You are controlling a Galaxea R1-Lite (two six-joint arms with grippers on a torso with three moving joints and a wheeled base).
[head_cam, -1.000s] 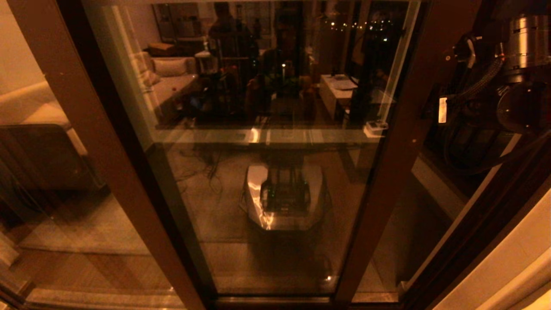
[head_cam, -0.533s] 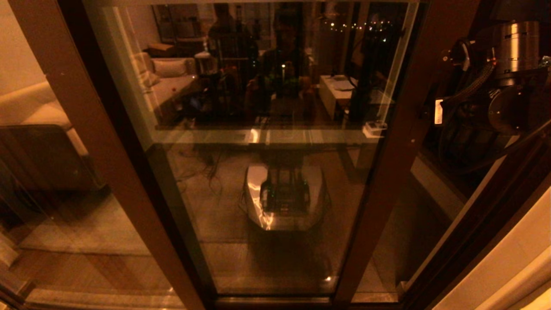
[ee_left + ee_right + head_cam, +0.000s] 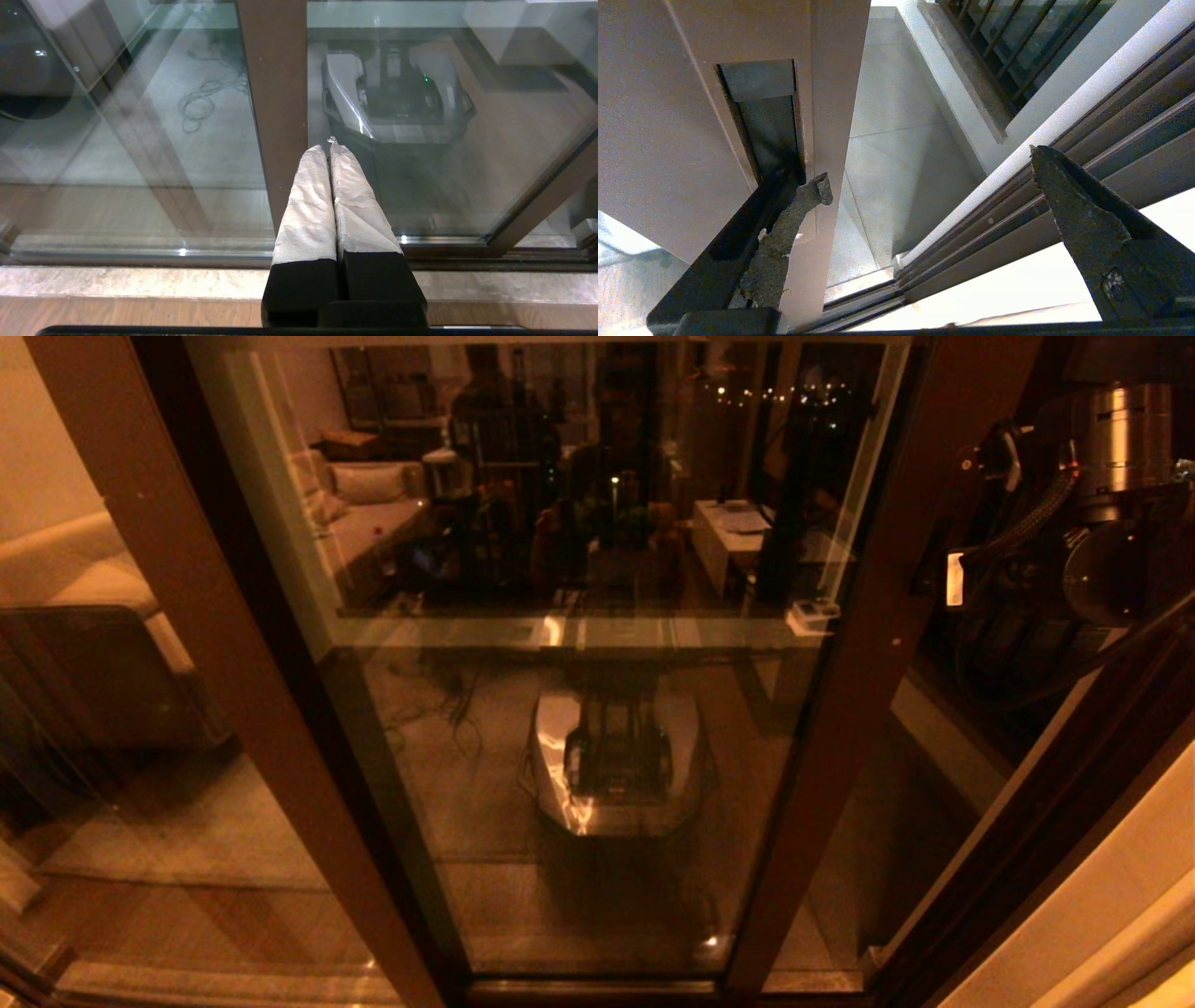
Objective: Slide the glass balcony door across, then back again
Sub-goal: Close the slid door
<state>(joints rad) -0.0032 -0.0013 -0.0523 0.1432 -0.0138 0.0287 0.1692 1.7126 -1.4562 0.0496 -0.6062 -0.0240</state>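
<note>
Across the middle of the head view stood the glass balcony door (image 3: 579, 728), its dark brown right stile (image 3: 864, 644) running down to the floor track, with a gap open between that stile and the outer door frame (image 3: 1074, 784) on the right. Through the gap the tiled balcony floor (image 3: 896, 154) and a black-barred window (image 3: 1008, 42) were visible in the right wrist view. Judged from this, the door was partly slid across towards the left; whether this was the outward or the return pass cannot be told, so at least part of 1 of the 2 slides remained.

The right gripper (image 3: 929, 163) was at the stile's free edge, its jaws wide apart and clamped on nothing. 1 finger (image 3: 798, 210) lay in or against the recessed handle slot (image 3: 761, 121), while the other finger (image 3: 1069, 205) hung out in the gap towards the frame rails. Contact with the slot looked likely, but a true press cannot be confirmed.

The left gripper (image 3: 331, 144) was parked low in front of the plain lighter-brown stile (image 3: 275, 93) of the fixed panel, its wrapped fingers pressed together and holding nothing.

Room was tight on the right: the outer finger sat close to the frame rails (image 3: 1087, 116), so closing the door risked pinching it there. To the left, the door overlapped the fixed panel and appeared to have track left to travel.
</note>
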